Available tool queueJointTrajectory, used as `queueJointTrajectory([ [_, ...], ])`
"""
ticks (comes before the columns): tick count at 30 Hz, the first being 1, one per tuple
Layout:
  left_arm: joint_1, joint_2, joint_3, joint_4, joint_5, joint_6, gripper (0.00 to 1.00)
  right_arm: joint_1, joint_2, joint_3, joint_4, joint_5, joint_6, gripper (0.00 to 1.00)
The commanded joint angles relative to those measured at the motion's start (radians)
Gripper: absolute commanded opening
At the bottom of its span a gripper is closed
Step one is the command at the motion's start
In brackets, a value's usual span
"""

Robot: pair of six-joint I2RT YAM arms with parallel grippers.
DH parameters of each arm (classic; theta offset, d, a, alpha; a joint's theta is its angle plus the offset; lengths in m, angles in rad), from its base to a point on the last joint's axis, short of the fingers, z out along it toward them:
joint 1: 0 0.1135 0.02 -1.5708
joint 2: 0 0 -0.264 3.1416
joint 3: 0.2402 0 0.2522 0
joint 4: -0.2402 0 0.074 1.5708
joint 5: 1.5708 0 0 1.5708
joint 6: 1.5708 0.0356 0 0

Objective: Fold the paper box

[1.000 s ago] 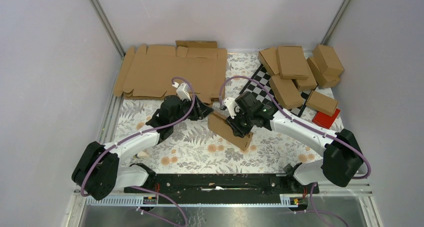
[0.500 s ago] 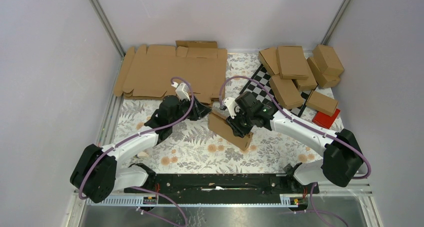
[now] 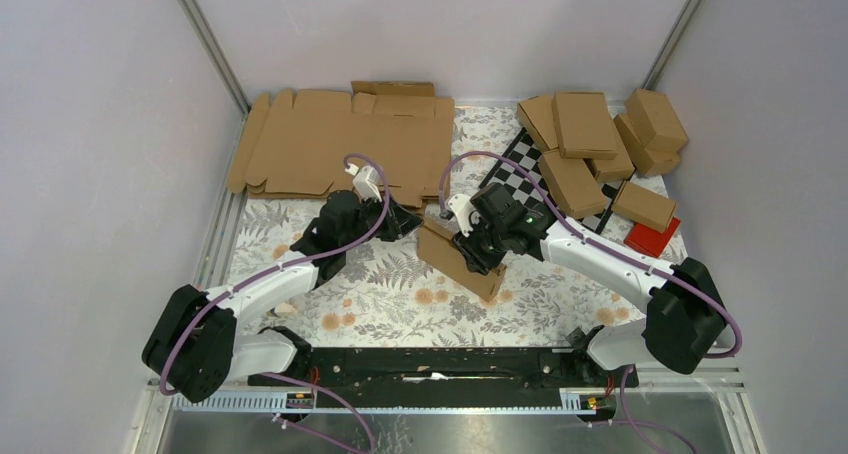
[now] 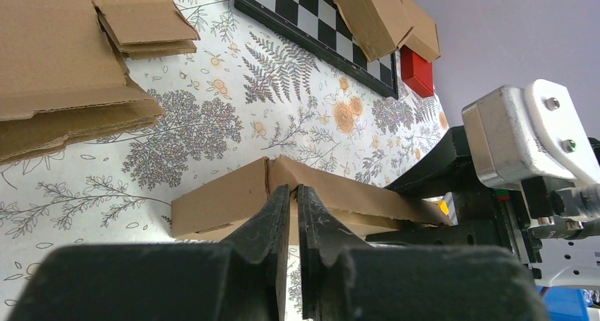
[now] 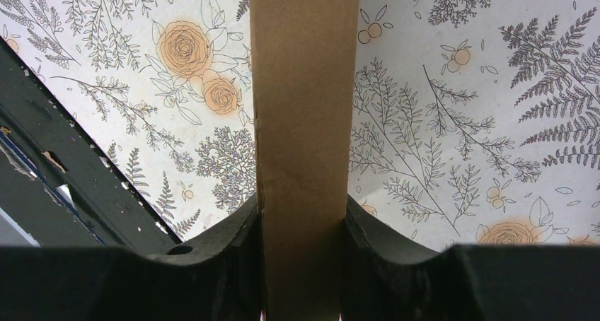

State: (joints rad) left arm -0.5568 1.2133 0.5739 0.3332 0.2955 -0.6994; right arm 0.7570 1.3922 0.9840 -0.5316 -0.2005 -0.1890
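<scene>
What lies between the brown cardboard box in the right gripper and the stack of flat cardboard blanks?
Only bare floral tablecloth, per the left wrist view; from above, the left gripper hangs over that stretch beside the cardboard box.

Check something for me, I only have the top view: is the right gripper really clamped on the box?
Observer: Yes. The right wrist view shows the right gripper with both fingers pressed against opposite sides of the box.
Operator: And the left gripper?
Observer: In the left wrist view the left gripper is almost shut, only a thin slit showing, with its tips at the box's top edge. I can't tell whether it pinches cardboard.
</scene>
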Motion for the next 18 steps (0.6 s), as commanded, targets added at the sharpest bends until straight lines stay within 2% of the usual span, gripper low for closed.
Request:
queueJointTrajectory([
  [1, 0.005, 0.004, -0.008, -0.031, 0.007, 0.029, 0.07, 0.001, -0.019, -0.004, 0.003, 0.007, -0.019, 0.31],
  [15, 0.005, 0.005, -0.041, -0.092, -0.063, 0.105, 0.07, 0.001, -0.019, -0.008, 0.003, 0.005, -0.017, 0.31],
  [18, 0.005, -0.018, -0.014, -0.120, -0.054, 0.120, 0.15, 0.001, -0.020, -0.007, -0.003, 0.006, -0.020, 0.31],
])
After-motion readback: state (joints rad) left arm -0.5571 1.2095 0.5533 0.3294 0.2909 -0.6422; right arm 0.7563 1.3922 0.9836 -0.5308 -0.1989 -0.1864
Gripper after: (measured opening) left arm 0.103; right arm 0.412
